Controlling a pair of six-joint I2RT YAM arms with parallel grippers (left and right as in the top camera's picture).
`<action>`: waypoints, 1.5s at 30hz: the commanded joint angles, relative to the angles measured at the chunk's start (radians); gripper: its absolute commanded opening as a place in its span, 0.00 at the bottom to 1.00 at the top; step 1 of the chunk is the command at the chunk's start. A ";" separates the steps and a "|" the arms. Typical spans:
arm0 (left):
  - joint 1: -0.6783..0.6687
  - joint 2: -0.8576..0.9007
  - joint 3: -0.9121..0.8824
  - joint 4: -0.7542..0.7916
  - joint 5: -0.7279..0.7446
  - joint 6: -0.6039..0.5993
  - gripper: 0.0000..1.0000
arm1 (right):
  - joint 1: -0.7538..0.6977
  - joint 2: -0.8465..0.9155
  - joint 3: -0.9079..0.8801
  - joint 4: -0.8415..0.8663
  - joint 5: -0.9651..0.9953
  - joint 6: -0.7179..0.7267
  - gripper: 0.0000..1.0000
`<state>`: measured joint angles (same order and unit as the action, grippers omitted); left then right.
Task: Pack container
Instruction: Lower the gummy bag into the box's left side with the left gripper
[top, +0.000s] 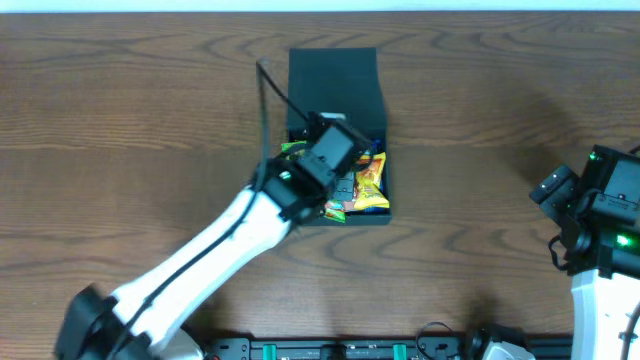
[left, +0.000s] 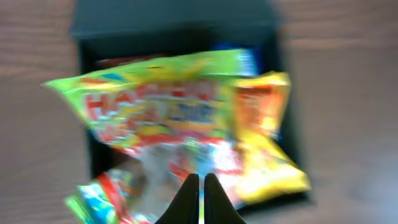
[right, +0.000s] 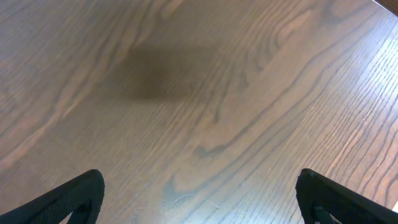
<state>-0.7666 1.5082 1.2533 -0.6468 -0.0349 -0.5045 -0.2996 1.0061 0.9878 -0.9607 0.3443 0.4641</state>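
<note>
- Nearest, at the right side, the right tool (right: 199, 186) hangs over the bare wooden surface (right: 186, 93), its fingers spread wide and holding nothing.
- The left tool (left: 199, 182) hovers above the snacks, fingers pressed together.
- Under it lie a green Haribo packet (left: 155, 106) and a yellow packet (left: 273, 168), both blurred.
- They sit inside the container (top: 360, 221), mid-surface, its flap lid (top: 335, 78) open toward the far side.

Container (top: 335, 75) on the wooden table (top: 130, 120), flap lid open toward the far side — bright snack packets (top: 372, 185) inside. Left arm (top: 230, 240) reaches over it; right arm (top: 600, 210) stands well apart at the right edge.
</note>
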 joint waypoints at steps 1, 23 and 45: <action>0.056 -0.038 0.003 -0.031 0.399 0.198 0.06 | -0.008 -0.002 -0.003 0.000 0.010 0.014 0.99; 0.360 0.084 -0.248 -0.003 1.135 0.735 0.08 | -0.008 -0.002 -0.003 0.000 0.010 0.014 0.99; 0.362 0.303 -0.248 0.331 1.048 0.634 0.06 | -0.007 -0.002 -0.003 0.000 0.010 0.014 0.99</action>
<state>-0.4084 1.7939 1.0073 -0.3229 1.0187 0.1574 -0.3000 1.0061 0.9867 -0.9604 0.3439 0.4641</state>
